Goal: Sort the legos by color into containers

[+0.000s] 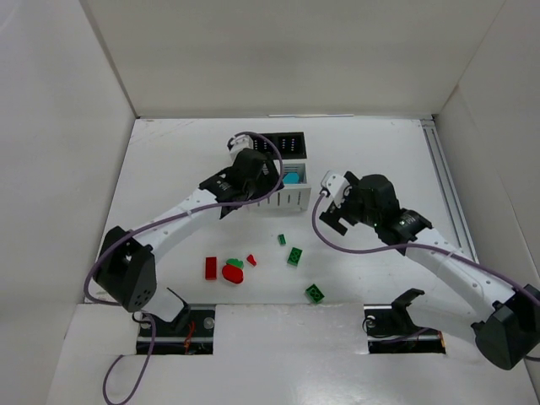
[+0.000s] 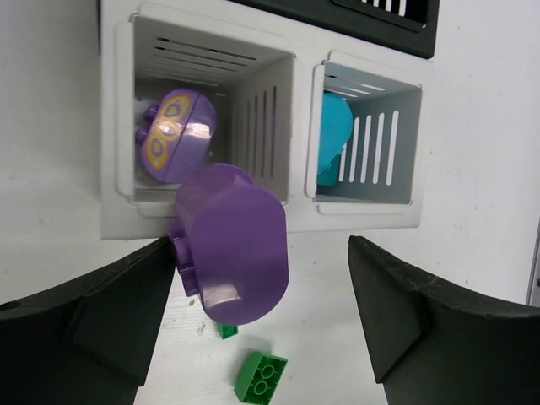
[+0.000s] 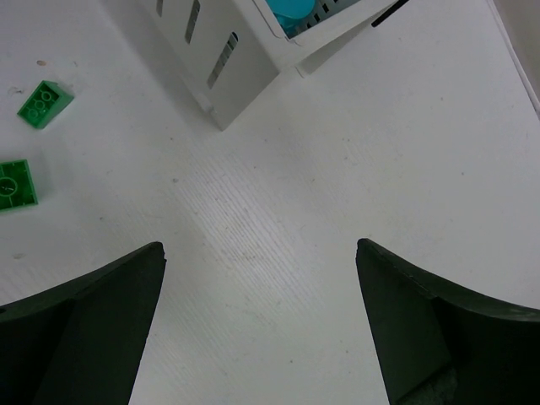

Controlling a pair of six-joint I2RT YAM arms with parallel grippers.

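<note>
Purple lego [image 2: 228,270] sits between the wide-spread fingers of the left claw [image 2: 260,245]. Its long axis points at the white compartment [image 2: 114,194] that holds another purple piece [image 2: 175,135], and it overlaps the near rim. Can't tell if it touches a finger. Right claw [image 3: 261,253] gapes empty, farther off.

Legos [image 1: 294,256] lie scattered on the table [image 1: 169,169] in front of the containers [image 1: 287,199].

Heads up: from the top, your left arm [image 1: 186,207] covered the left white compartment of the containers [image 1: 288,199], so its inside was hidden. In your left wrist view the purple lego [image 2: 232,253] blocked most of a tiny green bit [image 2: 227,331], and the black compartments [image 2: 304,18] ran off the top edge. Your right wrist view cropped the cyan lego [image 3: 291,13] too.
</note>
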